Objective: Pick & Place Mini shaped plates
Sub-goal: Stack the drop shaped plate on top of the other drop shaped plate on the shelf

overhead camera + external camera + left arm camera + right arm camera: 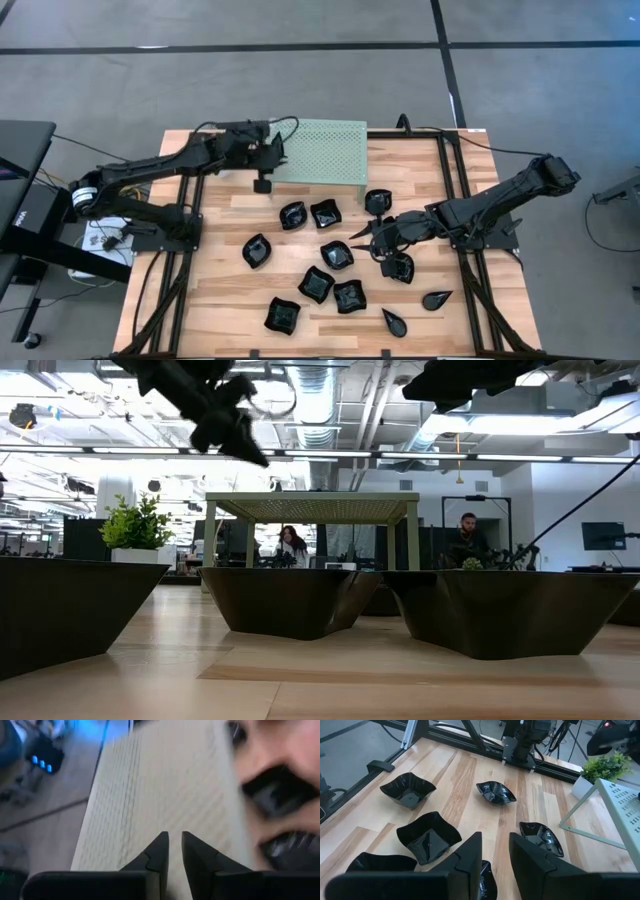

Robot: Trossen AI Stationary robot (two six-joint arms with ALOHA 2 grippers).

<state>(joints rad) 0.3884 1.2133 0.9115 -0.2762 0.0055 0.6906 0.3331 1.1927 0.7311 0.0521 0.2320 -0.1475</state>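
Several black mini shaped plates lie scattered on the wooden table, among them one [292, 214], another [336, 254] and a third [282, 315]. My left gripper [280, 155] hovers at the left edge of the green perforated rack [318, 150]. Its fingers [157, 852] stand slightly apart over the rack surface [165, 785], with nothing between them. My right gripper [365, 232] is well above the middle right of the table, open and empty [495, 845]. One plate [485, 875] lies under its tips, and other plates [427, 837] [541, 837] lie just ahead.
The rack stands on thin legs at the back of the table [312, 508], with a small potted plant [605, 767] beside it. Black frame rails [450, 200] run along both table sides. People sit in the room beyond the table [292, 545].
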